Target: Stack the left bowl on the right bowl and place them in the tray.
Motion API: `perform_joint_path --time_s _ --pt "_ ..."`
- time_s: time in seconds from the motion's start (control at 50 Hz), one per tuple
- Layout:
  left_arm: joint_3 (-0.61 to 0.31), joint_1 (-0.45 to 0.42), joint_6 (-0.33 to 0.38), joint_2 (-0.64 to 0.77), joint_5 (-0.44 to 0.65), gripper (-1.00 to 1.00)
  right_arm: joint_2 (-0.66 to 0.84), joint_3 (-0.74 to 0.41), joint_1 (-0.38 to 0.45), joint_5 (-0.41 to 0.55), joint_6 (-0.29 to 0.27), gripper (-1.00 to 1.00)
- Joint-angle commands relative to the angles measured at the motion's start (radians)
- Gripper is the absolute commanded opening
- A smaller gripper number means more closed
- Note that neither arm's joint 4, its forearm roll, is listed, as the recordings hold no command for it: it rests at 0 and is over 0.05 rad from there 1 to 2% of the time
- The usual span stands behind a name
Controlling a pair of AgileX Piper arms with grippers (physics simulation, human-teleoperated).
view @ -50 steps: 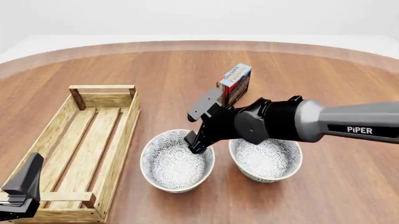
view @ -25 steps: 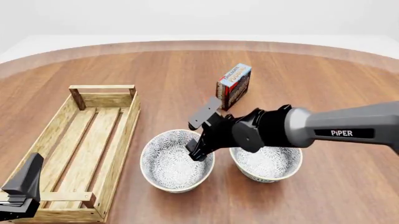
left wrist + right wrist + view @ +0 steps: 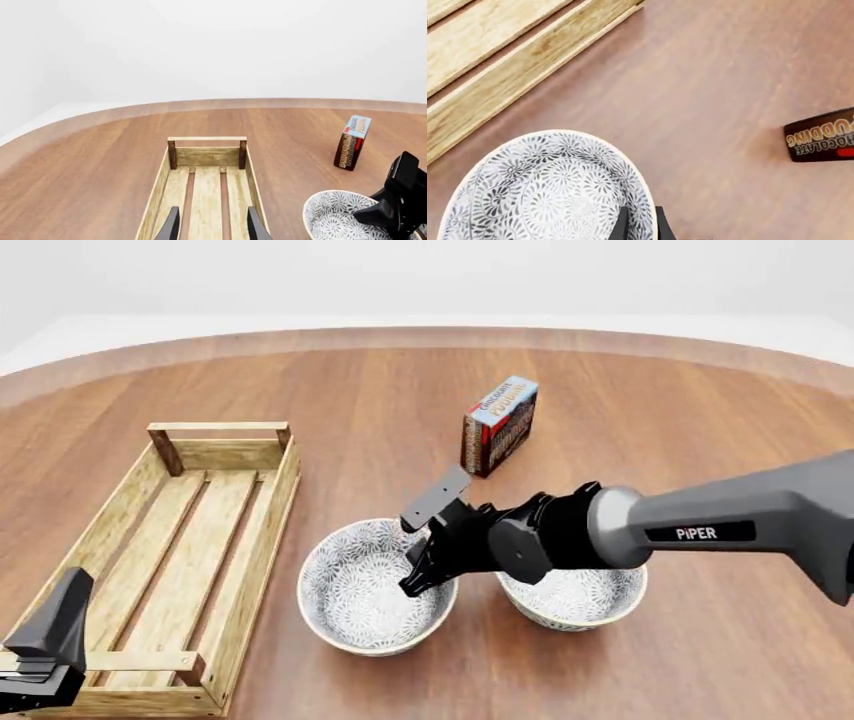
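The left bowl (image 3: 360, 592), white with a grey flower pattern, stands on the table beside the matching right bowl (image 3: 582, 598). My right gripper (image 3: 422, 575) is down at the left bowl's right rim. In the right wrist view its fingers (image 3: 621, 226) stand close together on either side of that rim (image 3: 642, 210), shut on it. The tray (image 3: 262, 540), a long light-wood slatted crate, lies to the left of the bowls. My left gripper (image 3: 47, 645) is open and empty over the tray's near end; its fingers (image 3: 172, 226) show above the slats (image 3: 205, 192).
A small upright printed box (image 3: 501, 424) stands behind the bowls, and shows in the left wrist view (image 3: 351, 142) and right wrist view (image 3: 820, 135). The right arm (image 3: 721, 530) reaches across above the right bowl. The round table's edge (image 3: 427, 335) curves at the back.
My right gripper has come down onto the left bowl's right rim. The left arm has not moved.
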Motion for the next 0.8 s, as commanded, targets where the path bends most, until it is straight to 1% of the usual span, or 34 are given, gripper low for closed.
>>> perform_joint_path --time_s 0.02,0.04,0.06,0.28,0.34,0.36,0.38,0.4,0.46,0.56,0.62,0.7,0.76,0.8 --pt "0.0 0.0 0.0 0.0 0.0 1.0 -0.01 0.006 -0.008 0.006 -0.017 -1.0" --pt "0.0 0.0 0.0 0.0 0.0 1.0 -0.017 0.005 -0.008 0.01 -0.019 -1.0" --pt "0.0 0.0 0.0 0.0 0.0 1.0 -0.028 0.005 -0.021 0.011 -0.034 -1.0" --pt "0.0 0.0 0.0 0.0 0.0 1.0 -0.116 0.0 -0.037 0.057 -0.057 -1.0" --pt "0.0 0.0 0.0 0.0 0.0 1.0 -0.177 -0.006 -0.036 0.081 -0.059 -1.0" --pt "0.0 0.0 0.0 0.0 0.0 1.0 -0.177 -0.006 -0.036 0.082 -0.059 -1.0" --pt "0.0 0.0 0.0 0.0 0.0 1.0 -0.217 -0.018 -0.038 0.103 -0.063 -1.0" --pt "0.0 0.0 0.0 0.0 0.0 1.0 -0.218 -0.018 -0.038 0.103 -0.063 -1.0" --pt "0.0 0.0 0.0 0.0 0.0 1.0 -0.266 -0.033 -0.036 0.126 -0.058 -1.0" --pt "0.0 0.0 0.0 0.0 0.0 1.0 -0.338 -0.042 -0.027 0.136 -0.035 -1.0" --pt "0.0 0.0 0.0 0.0 0.0 1.0 -0.386 -0.053 -0.043 0.147 -0.033 -1.0" --pt "0.0 0.0 0.0 0.0 0.0 1.0 -0.462 -0.083 -0.086 0.176 -0.003 -1.0" --pt "0.0 0.0 0.0 0.0 0.0 1.0 -0.488 -0.089 -0.095 0.185 0.008 -1.0" --pt "0.0 0.0 0.0 0.0 0.0 1.0 -0.528 -0.097 -0.117 0.202 0.016 -1.0"
